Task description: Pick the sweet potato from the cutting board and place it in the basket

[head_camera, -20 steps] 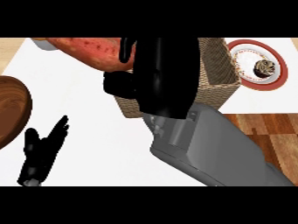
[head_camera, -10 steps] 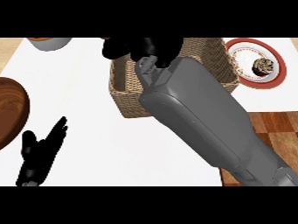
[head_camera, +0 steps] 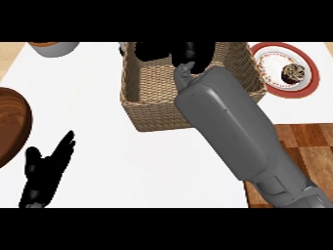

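Changes since the frame a second back are plain: then the reddish sweet potato showed at the top, held beside the basket, while now it shows nowhere, and whether it lies inside the basket I cannot tell, for the right arm covers much of the hollow. That grey forearm has swung from a short slant over the counter to a long diagonal running up from the lower right corner, and the right robot hand (head_camera: 187, 52) now sits over the far inner part of the basket (head_camera: 143, 105). Its black fingers show as dark shapes against the weave; whether they are spread or curled cannot be made out.

Woven and tan, the basket is a box with straight ribbed walls and a thick braided rim. The left robot hand (head_camera: 45, 168) rests at the lower left as before, glossy black, fingers straight and slightly fanned, pointing up and to the right, holding nothing. Beside it curves the edge of a dark wooden bowl (head_camera: 3, 129), smooth and grained. A checkered wooden cutting board (head_camera: 317, 151) lies at the right, partly under the forearm. Farther back stands a red-rimmed white plate (head_camera: 288, 68) bearing a small brown round item, and a grey bowl (head_camera: 53, 48) at the top left. The counter (head_camera: 100, 141) is flat and white.
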{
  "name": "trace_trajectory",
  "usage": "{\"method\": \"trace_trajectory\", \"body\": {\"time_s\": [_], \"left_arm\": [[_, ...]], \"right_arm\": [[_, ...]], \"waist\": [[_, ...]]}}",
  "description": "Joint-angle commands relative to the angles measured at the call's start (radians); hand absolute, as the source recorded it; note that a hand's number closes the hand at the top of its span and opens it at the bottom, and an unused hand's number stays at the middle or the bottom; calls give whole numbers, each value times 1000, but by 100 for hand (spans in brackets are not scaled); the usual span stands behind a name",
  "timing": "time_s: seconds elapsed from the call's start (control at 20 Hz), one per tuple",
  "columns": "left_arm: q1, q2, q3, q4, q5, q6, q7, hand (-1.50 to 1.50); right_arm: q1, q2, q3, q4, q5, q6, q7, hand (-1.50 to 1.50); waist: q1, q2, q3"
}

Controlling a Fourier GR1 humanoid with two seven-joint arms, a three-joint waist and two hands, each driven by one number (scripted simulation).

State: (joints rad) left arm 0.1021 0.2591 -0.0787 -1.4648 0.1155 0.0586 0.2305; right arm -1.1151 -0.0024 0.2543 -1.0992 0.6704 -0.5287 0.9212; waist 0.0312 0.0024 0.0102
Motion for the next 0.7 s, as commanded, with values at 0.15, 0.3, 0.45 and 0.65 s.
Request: {"method": "trace_trajectory", "body": {"time_s": [0.15,0.3,0.45,0.65], "left_arm": [[14,-18,-7,25,-10,9,75,0],[27,9,32,78,8,-23,12,0],[7,-2,33,68,5,-13,35,0],[2,-24,23,80,-21,2,18,0]], "right_arm": [[49,2,25,105,-88,-131,-114,150],[19,-34,3,195,102,-77,24,150],[42,-37,33,199,90,14,-33,150],[56,-115,-11,186,47,65,-144,-150]], "waist": [[-8,2,-10],[-24,0,-12],[-26,-1,-11],[-27,0,-10]]}}
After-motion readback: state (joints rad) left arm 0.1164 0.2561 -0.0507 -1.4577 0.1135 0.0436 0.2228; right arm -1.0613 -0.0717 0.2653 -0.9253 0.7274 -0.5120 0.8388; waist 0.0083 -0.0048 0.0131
